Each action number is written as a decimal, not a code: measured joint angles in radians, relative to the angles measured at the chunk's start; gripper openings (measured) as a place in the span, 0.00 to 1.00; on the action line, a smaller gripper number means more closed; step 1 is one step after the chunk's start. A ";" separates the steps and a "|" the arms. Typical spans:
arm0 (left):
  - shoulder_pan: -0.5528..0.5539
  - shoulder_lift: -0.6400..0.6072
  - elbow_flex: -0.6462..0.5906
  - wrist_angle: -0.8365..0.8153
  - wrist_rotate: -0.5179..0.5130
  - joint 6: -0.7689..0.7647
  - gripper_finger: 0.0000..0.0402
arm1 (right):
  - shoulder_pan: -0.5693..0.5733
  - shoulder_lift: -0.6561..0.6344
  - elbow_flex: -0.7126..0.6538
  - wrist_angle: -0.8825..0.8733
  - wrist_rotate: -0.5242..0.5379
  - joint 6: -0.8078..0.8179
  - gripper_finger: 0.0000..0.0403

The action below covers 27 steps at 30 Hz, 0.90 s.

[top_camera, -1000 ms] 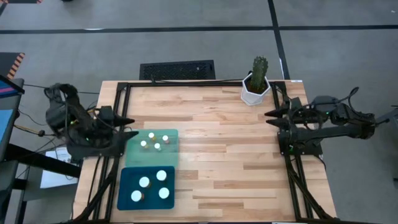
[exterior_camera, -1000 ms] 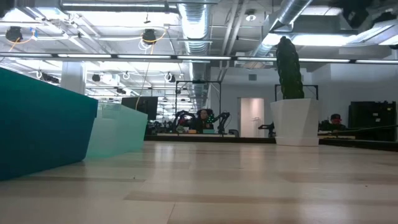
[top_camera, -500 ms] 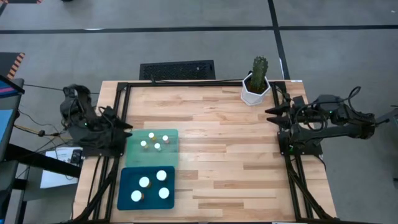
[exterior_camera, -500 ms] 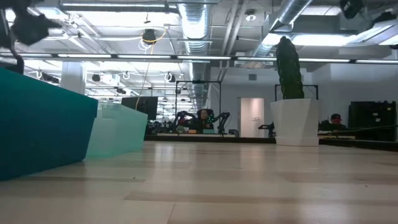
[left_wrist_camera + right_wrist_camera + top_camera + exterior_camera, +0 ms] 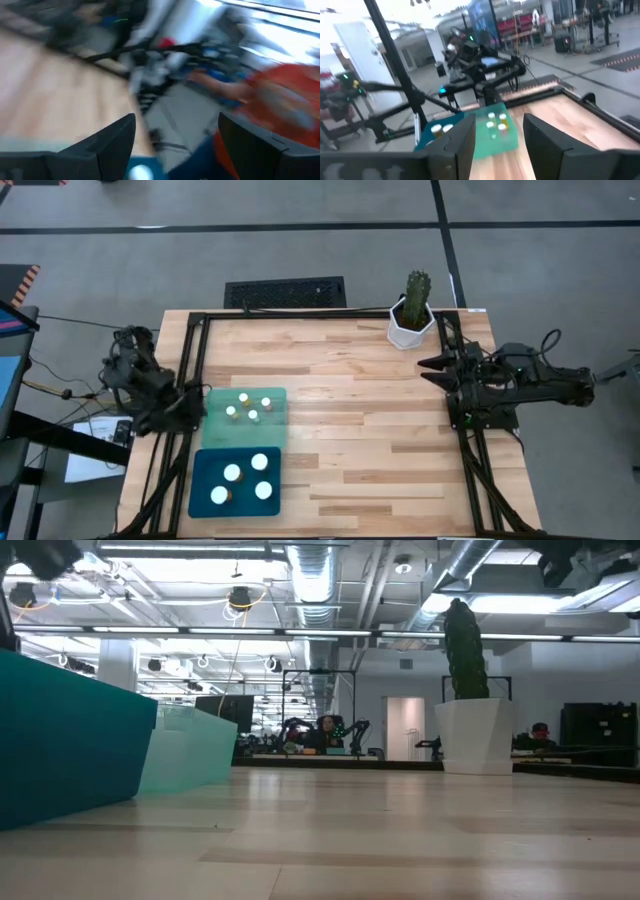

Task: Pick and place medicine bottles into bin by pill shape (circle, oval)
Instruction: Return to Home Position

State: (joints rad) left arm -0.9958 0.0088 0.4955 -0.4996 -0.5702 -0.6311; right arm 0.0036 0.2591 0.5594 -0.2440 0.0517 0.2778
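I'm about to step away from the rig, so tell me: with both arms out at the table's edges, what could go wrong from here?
1. The left gripper sits right beside the pale green bin. A careless fold might nudge the bin and topple the bottles inside.
2. The right gripper, open, lies close to the cactus pot at the table's corner. A swing that way could clip it.

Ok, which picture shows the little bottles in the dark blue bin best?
The high view: it looks straight down into the blue bin, so all four white-capped bottles show. The low view shows only the bin's outer wall. The right wrist view glimpses that bin far off; in the left wrist view I cannot tell.
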 joint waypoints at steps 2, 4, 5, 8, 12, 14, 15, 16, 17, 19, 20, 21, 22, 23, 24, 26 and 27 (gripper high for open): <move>0.000 -0.004 -0.036 0.142 0.103 0.131 0.69 | 0.000 -0.023 -0.031 0.033 0.000 0.004 0.43; 0.000 -0.004 -0.082 0.289 0.183 0.262 0.69 | 0.000 -0.043 -0.066 0.044 0.000 0.008 0.43; 0.000 -0.004 -0.108 0.346 0.222 0.308 0.69 | 0.000 -0.052 -0.086 0.072 0.000 0.010 0.43; 0.000 -0.005 -0.187 0.476 0.322 0.387 0.69 | 0.001 -0.094 -0.143 0.123 -0.015 0.029 0.43; 0.000 -0.005 -0.310 0.652 0.359 0.429 0.69 | 0.001 -0.147 -0.216 0.190 -0.031 0.069 0.43; 0.000 -0.005 -0.367 0.733 0.391 0.435 0.69 | 0.001 -0.174 -0.248 0.206 -0.031 0.083 0.43; 0.000 -0.006 -0.390 0.759 0.396 0.428 0.69 | 0.001 -0.187 -0.260 0.202 -0.032 0.085 0.43; 0.000 -0.005 -0.416 0.779 0.401 0.419 0.69 | 0.001 -0.194 -0.272 0.205 -0.032 0.085 0.43; 0.000 -0.005 -0.440 0.795 0.405 0.410 0.69 | 0.001 -0.202 -0.286 0.208 -0.032 0.085 0.43; 0.000 -0.005 -0.479 0.836 0.408 0.401 0.69 | 0.001 -0.224 -0.319 0.216 -0.032 0.084 0.43; 0.000 -0.005 -0.485 0.843 0.408 0.403 0.69 | 0.001 -0.232 -0.335 0.223 -0.032 0.084 0.43; 0.000 -0.004 -0.483 0.839 0.405 0.411 0.69 | 0.001 -0.241 -0.351 0.227 -0.032 0.084 0.43; 0.000 -0.004 -0.483 0.830 0.404 0.422 0.69 | 0.001 -0.251 -0.370 0.232 -0.032 0.087 0.43; 0.000 -0.004 -0.483 0.821 0.404 0.447 0.69 | 0.001 -0.258 -0.389 0.239 -0.032 0.090 0.43; 0.000 -0.004 -0.483 0.820 0.407 0.479 0.69 | 0.001 -0.256 -0.407 0.250 -0.032 0.093 0.43; 0.000 -0.005 -0.484 0.823 0.427 0.538 0.69 | 0.003 -0.255 -0.439 0.260 -0.034 0.099 0.43; 0.000 -0.005 -0.484 0.820 0.435 0.556 0.69 | 0.004 -0.255 -0.460 0.277 -0.034 0.104 0.43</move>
State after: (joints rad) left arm -0.9958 0.0036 0.0116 0.3204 -0.1352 -0.0749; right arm 0.0076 0.0045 0.0996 0.0333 0.0179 0.3821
